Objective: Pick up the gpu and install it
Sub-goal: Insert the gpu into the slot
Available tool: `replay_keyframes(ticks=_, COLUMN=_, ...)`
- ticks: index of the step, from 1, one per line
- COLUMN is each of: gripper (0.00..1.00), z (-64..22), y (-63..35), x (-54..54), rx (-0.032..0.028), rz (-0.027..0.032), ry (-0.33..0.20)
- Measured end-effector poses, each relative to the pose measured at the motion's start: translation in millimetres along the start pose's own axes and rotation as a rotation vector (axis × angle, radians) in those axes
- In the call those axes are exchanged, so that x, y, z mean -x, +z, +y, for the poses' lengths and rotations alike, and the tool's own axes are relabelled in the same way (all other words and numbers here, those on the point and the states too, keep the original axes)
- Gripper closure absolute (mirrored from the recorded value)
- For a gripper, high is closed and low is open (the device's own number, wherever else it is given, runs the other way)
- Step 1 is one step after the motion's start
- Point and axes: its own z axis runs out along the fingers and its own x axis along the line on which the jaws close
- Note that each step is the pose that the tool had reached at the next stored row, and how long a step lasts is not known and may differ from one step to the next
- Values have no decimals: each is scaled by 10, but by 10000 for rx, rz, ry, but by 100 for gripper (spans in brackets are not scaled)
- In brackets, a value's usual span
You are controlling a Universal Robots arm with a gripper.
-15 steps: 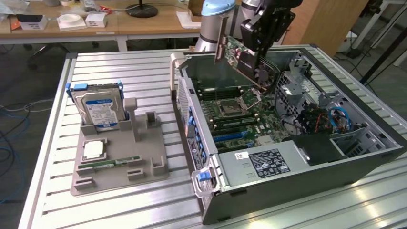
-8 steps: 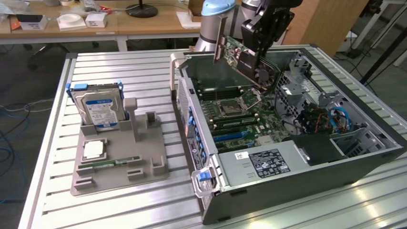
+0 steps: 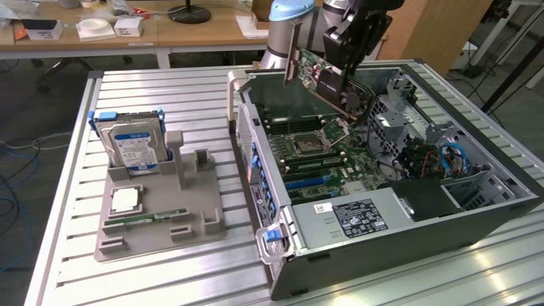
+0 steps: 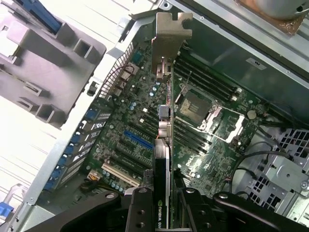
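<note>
Exterior view: gripper (image 3: 344,54) clamped on gpu (image 3: 319,73), card held tilted over open computer case (image 3: 383,255), clear of motherboard (image 3: 319,150). Wrist view: card edge-on, silver bracket (image 4: 170,34) at end away from fingers (image 4: 140,210), blue slot (image 4: 137,140) beside its line.

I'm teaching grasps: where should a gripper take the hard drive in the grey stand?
Probably by its upper half, from straight above, pinching the two flat faces: the hard drive stands upright and the grey stand holds its lower part.

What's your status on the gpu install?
Gripper shut on gpu. Held tilted over open computer case, above motherboard, not seated. Nothing seen in the way.
</note>
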Motion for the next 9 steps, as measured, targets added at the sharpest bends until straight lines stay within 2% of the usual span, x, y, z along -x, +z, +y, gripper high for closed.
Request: replay_keyframes(ticks=9, gripper=74, z=0, y=0, x=0, rx=9, rz=21, ry=-452)
